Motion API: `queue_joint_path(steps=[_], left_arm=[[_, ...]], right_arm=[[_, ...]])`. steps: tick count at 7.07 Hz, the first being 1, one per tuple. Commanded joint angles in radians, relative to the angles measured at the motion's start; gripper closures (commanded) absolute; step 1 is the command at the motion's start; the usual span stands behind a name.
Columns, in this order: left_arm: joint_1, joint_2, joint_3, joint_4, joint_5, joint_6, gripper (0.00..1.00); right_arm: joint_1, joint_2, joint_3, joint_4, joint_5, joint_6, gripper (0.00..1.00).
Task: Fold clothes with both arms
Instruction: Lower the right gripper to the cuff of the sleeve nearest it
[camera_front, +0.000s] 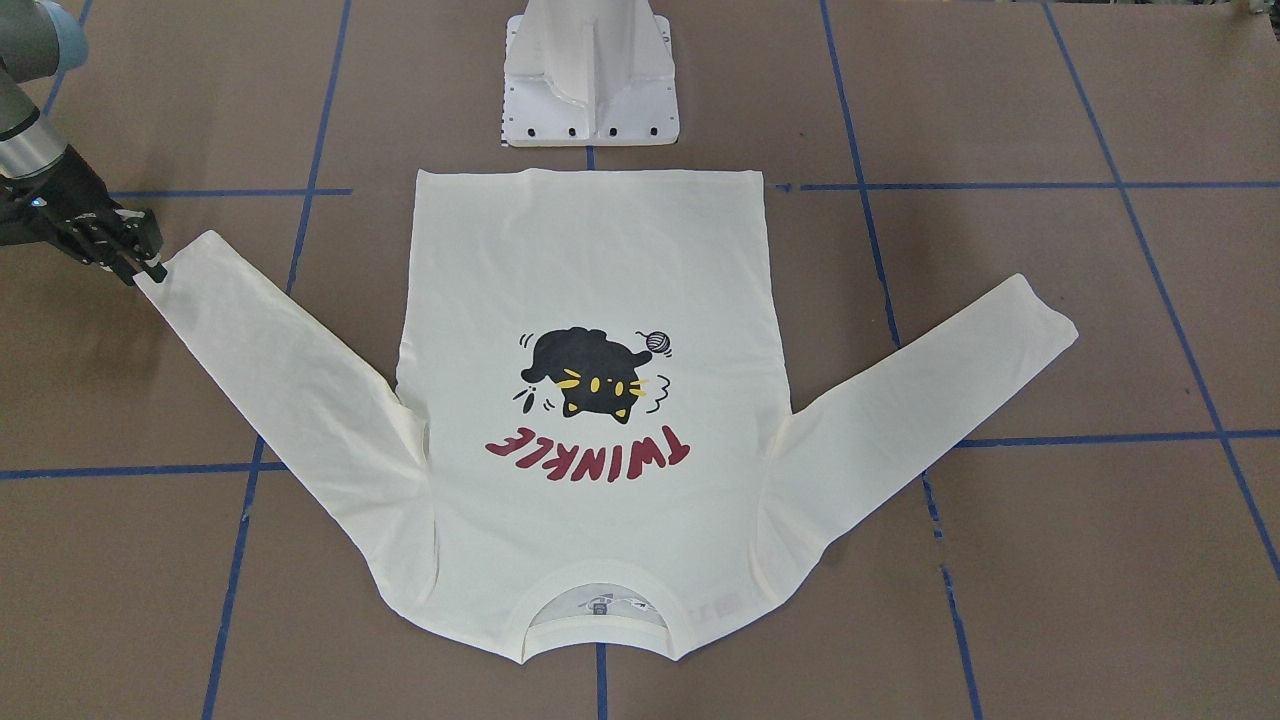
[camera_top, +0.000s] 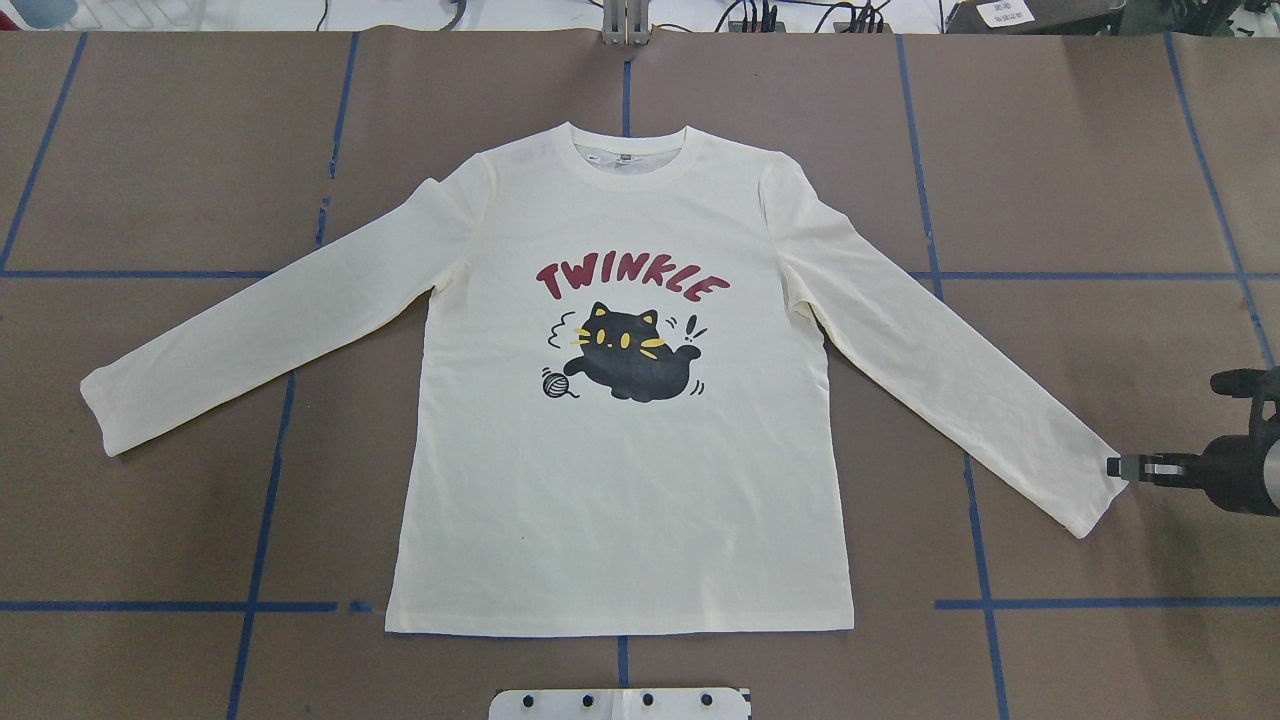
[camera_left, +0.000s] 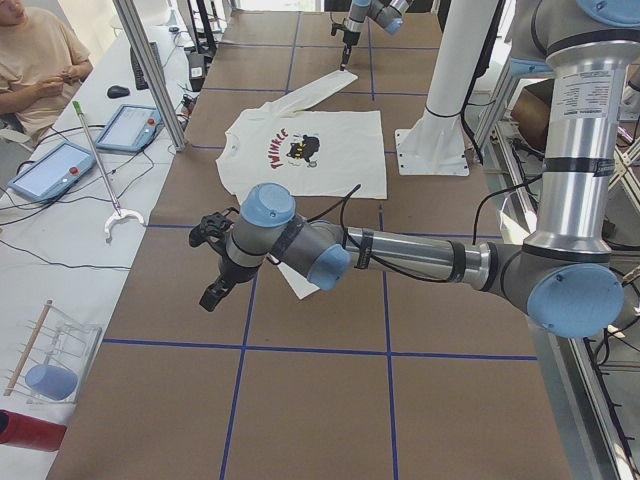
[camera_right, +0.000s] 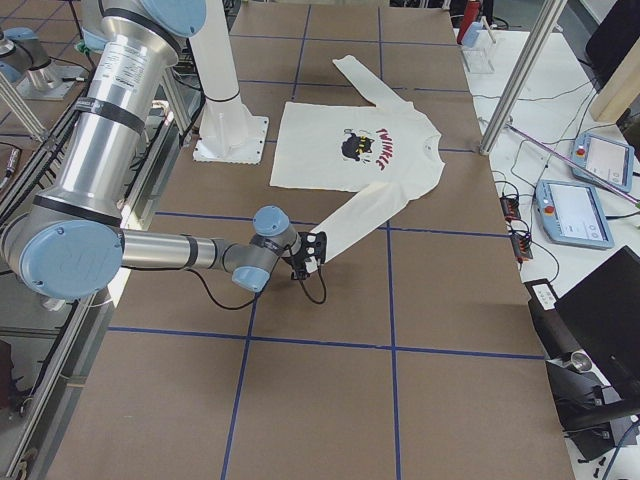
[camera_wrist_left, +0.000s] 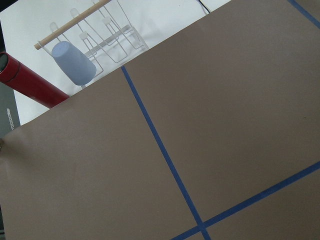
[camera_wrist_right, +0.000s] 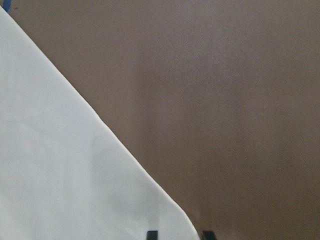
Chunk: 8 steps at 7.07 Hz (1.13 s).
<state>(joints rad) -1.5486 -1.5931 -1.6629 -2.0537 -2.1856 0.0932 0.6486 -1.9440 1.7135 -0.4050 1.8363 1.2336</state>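
Lying print-up, the T-shirt (camera_top: 620, 480) has 1 cuff (camera_top: 1085, 490) well in from the right edge of the bench (camera_top: 1100, 150), between the narrowly parted fingers of the right gripper (camera_top: 1125, 467). State of the left gripper (camera_left: 213, 295): cannot tell.

The T-shirt (camera_top: 620, 500) is looked down on from opposite sides in the overhead and front-facing views. The cuff (camera_top: 1088, 498) at the right gripper (camera_top: 1122, 467) is shared, very near, with the right wrist view.
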Motion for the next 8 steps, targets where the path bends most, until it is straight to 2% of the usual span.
queue_joint_path(steps=[1,3,6,8], left_arm=[[0.001,0.001,0.000,0.000,0.000,0.000,0.00],[0.001,0.001,0.000,0.000,0.000,0.000,0.00],[-0.001,0.001,-0.002,0.001,0.000,0.000,0.00],[-0.001,0.001,-0.002,0.001,0.000,0.000,0.00]], right_arm=[[-0.003,0.004,0.000,0.000,-0.005,0.007,0.98],[-0.001,0.005,0.015,0.000,-0.008,0.007,1.00],[0.032,-0.004,0.142,-0.049,0.000,0.004,1.00],[0.058,0.067,0.335,-0.365,0.003,0.004,1.00]])
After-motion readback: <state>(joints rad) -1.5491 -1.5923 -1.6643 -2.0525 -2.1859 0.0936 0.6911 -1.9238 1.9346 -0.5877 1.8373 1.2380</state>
